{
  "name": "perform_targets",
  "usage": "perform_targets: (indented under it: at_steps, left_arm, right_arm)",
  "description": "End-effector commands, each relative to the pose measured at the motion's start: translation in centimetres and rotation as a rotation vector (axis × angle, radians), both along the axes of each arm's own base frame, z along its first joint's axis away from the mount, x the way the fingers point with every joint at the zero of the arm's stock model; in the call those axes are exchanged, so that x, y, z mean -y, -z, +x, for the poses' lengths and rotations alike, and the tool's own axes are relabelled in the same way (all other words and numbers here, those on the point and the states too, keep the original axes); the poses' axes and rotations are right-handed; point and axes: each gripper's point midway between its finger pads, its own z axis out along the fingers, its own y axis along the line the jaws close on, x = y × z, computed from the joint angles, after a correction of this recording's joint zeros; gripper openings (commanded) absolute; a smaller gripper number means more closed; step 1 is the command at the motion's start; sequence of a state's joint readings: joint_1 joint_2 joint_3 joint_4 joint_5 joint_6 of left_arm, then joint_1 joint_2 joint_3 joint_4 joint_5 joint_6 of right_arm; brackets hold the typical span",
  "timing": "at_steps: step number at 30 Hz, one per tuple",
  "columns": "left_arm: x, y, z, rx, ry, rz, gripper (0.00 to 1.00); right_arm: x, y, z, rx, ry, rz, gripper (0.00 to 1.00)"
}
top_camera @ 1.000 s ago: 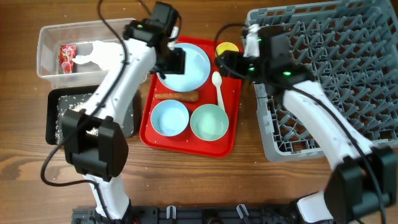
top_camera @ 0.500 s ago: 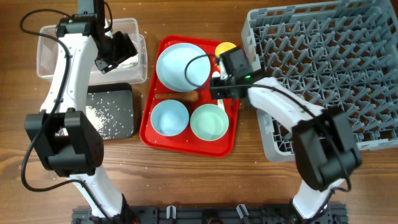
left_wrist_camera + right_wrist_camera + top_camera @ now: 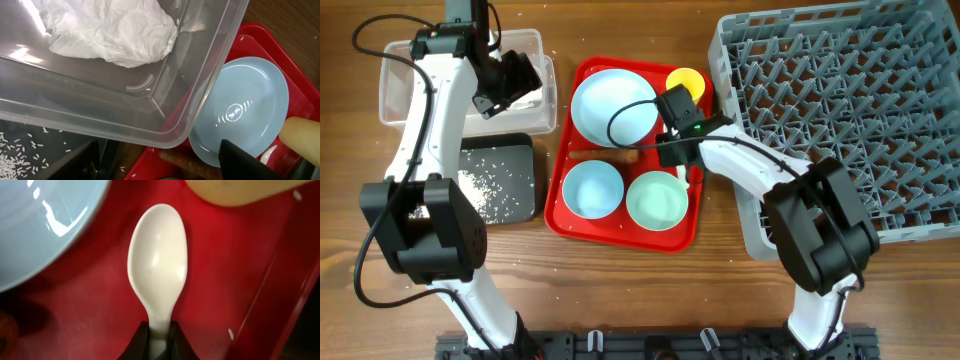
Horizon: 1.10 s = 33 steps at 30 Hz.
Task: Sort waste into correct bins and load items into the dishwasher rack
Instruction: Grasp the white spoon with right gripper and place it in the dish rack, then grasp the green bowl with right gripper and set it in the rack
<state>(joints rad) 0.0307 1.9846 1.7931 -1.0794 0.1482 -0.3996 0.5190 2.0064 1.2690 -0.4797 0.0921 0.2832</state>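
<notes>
My right gripper (image 3: 672,140) (image 3: 157,330) is shut on the handle of the white plastic spoon (image 3: 157,265), which lies on the red serving tray (image 3: 225,280) between the light blue plate (image 3: 613,107) and the yellow cup (image 3: 686,82). My left gripper (image 3: 510,78) (image 3: 160,167) hangs open and empty over the near corner of the clear tub (image 3: 410,60). A crumpled white napkin (image 3: 110,30) lies in that tub (image 3: 125,95). The carrot (image 3: 610,155) lies below the plate. The black tray (image 3: 510,195) holds loose rice.
A light blue bowl (image 3: 592,188) and a pale green bowl (image 3: 655,198) sit at the front of the red tray (image 3: 620,235). The grey dishwasher rack (image 3: 840,120) fills the right side, with its left wall beside the tray. A few rice grains lie on the wood.
My left arm swung from above the plate to over the clear tub. My right gripper came down from the rack's edge to the spoon and shut on its handle.
</notes>
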Motion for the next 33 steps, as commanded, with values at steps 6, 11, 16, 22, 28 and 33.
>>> perform_targets:
  at_steps: [6, 11, 16, 22, 28, 33]
  left_arm:
    - [0.5, -0.1, 0.2, 0.005, 0.006, -0.012, 0.85]
    - [0.5, -0.1, 0.2, 0.005, 0.006, -0.012, 0.89]
    - [0.5, -0.2, 0.3, 0.009, 0.007, -0.012, 0.90]
    - [0.4, -0.2, 0.3, 0.009, 0.008, -0.007, 0.91]
    - [0.2, -0.3, 0.7, 0.029, 0.006, -0.006, 0.91]
    - [-0.9, -0.4, 0.9, 0.037, -0.016, -0.005, 0.95]
  right_arm:
    - [1.0, -17.4, -0.4, 0.220, 0.024, 0.175, 0.04]
    - [12.8, -24.4, -2.0, 0.382, 0.243, 0.009, 0.04]
    - [16.8, -16.8, -0.6, 0.237, 0.200, -0.145, 0.04]
    - [16.0, -10.0, 1.2, 0.098, 0.111, -0.127, 0.52]
    - [7.2, -19.9, -0.1, 0.206, -0.110, 0.298, 0.72]
    - [-0.1, -13.5, -6.4, -0.053, -0.170, 0.306, 0.71]
